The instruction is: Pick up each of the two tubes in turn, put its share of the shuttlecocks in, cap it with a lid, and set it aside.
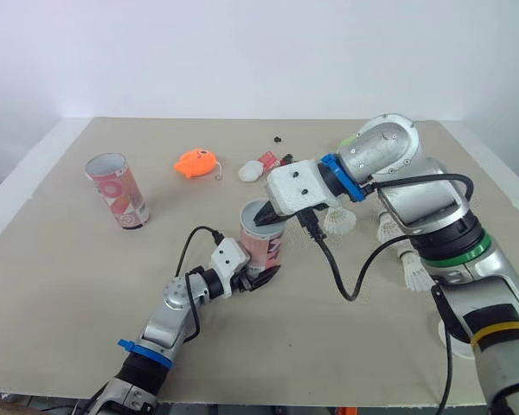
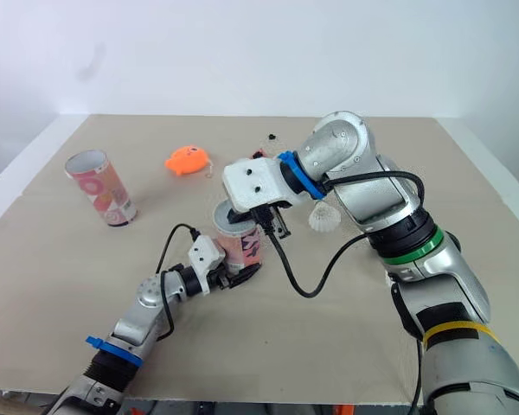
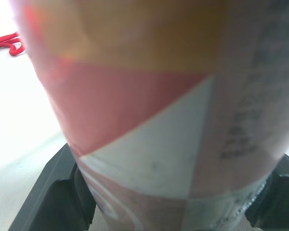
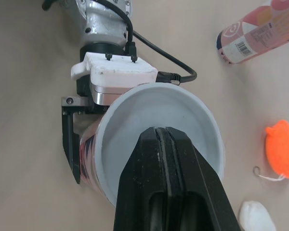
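My left tool (image 1: pixel 258 278) is clamped on the lower part of one tube (image 1: pixel 261 240), a finger (image 4: pixel 70 147) on either side of it. It holds the tube upright near the middle of the counter (image 1: pixel 69 285), capped end up. My right tool (image 4: pixel 162 134) has its two fingers pressed together, and their tips press on the tube's white lid. The second tube (image 1: pixel 118 190) stands open toward the counter's left edge, well apart from both tools. Three shuttlecocks (image 1: pixel 339 222) lie toward the right edge, under my right arm. An orange toy (image 1: pixel 196 162) and a white object (image 1: pixel 251 171) lie nearer the far edge.
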